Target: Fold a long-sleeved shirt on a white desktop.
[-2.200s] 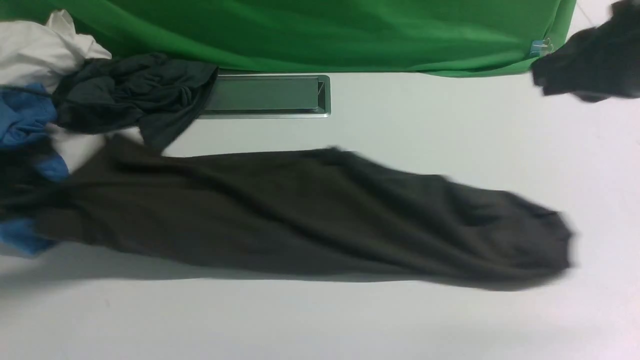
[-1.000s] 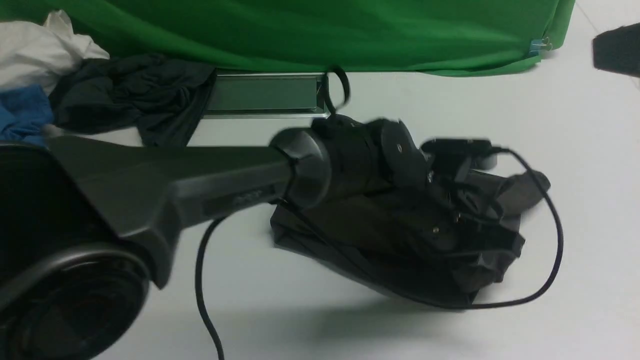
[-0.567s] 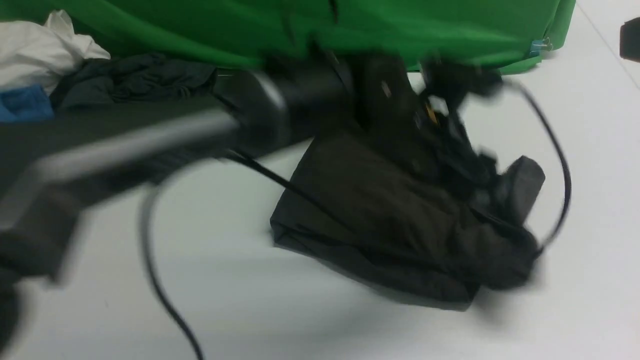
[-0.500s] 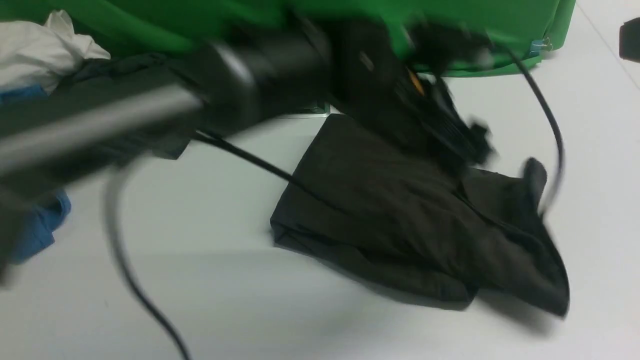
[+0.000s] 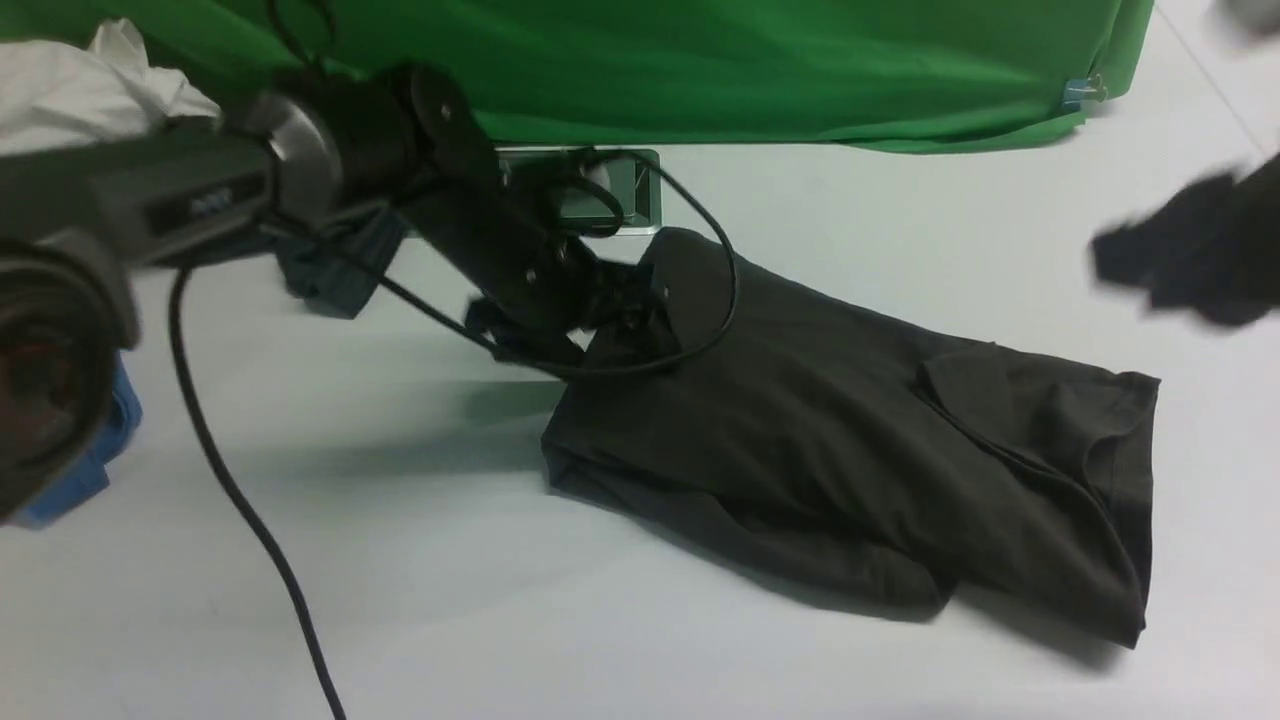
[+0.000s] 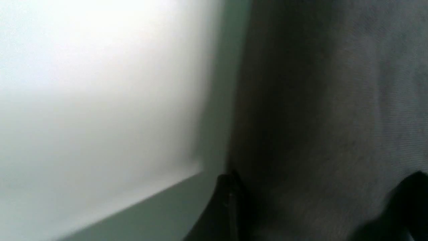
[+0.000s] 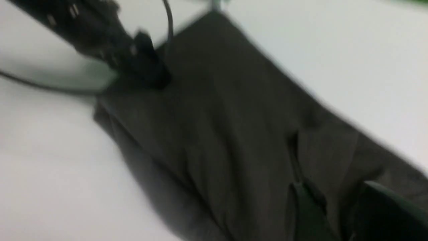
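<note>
the black left arm is stretched from the near left across the scene, its wrist angled down so that the left gripper (image 5: 585, 335) is lowered at the far left corner of the folded dark olive-brown long-sleeved knit shirt (image 5: 850, 450). in the left wrist view two dark fingertips (image 6: 227, 207) are seen spread wide apart over the shirt fabric, with nothing pinched between them, so this gripper is released. a black cable (image 5: 240, 500) is looped from the wrist over the shirt corner and trailed toward the near edge.

the right gripper (image 5: 1190, 260) is seen only as a dark blur held at the right edge, apart from the shirt and beyond its right end; it is partly open, with nothing held.

the shirt is laid folded on the smooth white worktop (image 5: 600, 620), right of centre, its far corner just beside the rectangular silver metal cable slot (image 5: 625, 195). a green cloth backdrop (image 5: 700, 70) is hung behind.
</note>
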`<state>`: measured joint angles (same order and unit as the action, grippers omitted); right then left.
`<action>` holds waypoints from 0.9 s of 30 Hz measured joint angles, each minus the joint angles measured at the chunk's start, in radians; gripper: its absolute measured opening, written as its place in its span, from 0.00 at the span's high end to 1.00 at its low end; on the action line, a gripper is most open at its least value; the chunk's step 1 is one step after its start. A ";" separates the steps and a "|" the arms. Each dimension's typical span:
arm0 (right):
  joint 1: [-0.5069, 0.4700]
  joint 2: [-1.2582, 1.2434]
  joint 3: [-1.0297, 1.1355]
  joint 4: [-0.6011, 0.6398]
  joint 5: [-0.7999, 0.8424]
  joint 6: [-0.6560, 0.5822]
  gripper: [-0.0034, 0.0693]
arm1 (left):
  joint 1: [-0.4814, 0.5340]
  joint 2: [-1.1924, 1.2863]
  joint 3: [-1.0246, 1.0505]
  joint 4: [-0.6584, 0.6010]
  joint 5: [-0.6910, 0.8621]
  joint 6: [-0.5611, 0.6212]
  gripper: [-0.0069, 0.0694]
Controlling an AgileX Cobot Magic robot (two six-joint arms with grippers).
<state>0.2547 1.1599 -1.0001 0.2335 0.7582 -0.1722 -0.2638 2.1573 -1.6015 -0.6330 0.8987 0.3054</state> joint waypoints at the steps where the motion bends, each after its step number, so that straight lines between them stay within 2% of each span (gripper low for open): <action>1: 0.000 0.012 0.011 0.000 -0.008 0.000 0.61 | 0.001 0.008 0.000 -0.025 0.004 0.026 0.02; 4: 0.000 0.059 0.043 0.001 -0.044 0.000 0.61 | 0.008 0.015 0.000 -0.065 0.026 0.069 0.11; 6: 0.000 0.084 0.067 0.001 -0.063 0.000 0.61 | 0.015 0.015 0.000 -0.076 0.044 0.081 0.24; 7: 0.000 0.087 0.067 0.001 -0.066 0.000 0.61 | 0.018 0.015 0.000 -0.077 0.049 0.082 0.28; 8: 0.000 0.099 0.084 0.001 -0.081 0.000 0.61 | 0.030 0.015 0.000 -0.083 0.068 0.084 0.42; 9: 0.000 0.108 0.089 0.001 -0.087 0.000 0.61 | 0.039 0.013 0.000 -0.085 0.082 0.084 0.51; 10: 0.000 0.117 0.090 0.001 -0.094 -0.002 0.61 | 0.053 0.008 0.005 -0.086 0.099 0.085 0.66; 11: 0.000 0.127 0.090 0.001 -0.107 -0.009 0.61 | 0.066 -0.001 0.016 -0.087 0.115 0.087 0.76; 12: 0.000 0.128 0.090 0.001 -0.109 -0.011 0.61 | 0.066 -0.003 0.019 -0.086 0.115 0.087 0.76; 13: 0.000 0.142 0.089 0.001 -0.128 -0.020 0.61 | 0.084 -0.025 0.045 -0.081 0.123 0.088 0.80; 16: 0.000 0.169 0.079 0.001 -0.141 -0.034 0.61 | 0.115 -0.077 0.139 -0.082 0.095 0.089 0.80; 23: 0.014 0.316 -0.020 0.009 -0.151 -0.034 0.61 | 0.171 -0.286 0.512 -0.100 -0.151 0.095 0.80; 27: 0.055 0.388 -0.071 0.022 -0.172 -0.034 0.61 | 0.171 -0.324 0.591 -0.130 -0.214 0.098 0.80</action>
<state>0.3093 1.5482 -1.0713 0.2557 0.5863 -0.2060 -0.0931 1.8332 -1.0109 -0.7634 0.6845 0.4036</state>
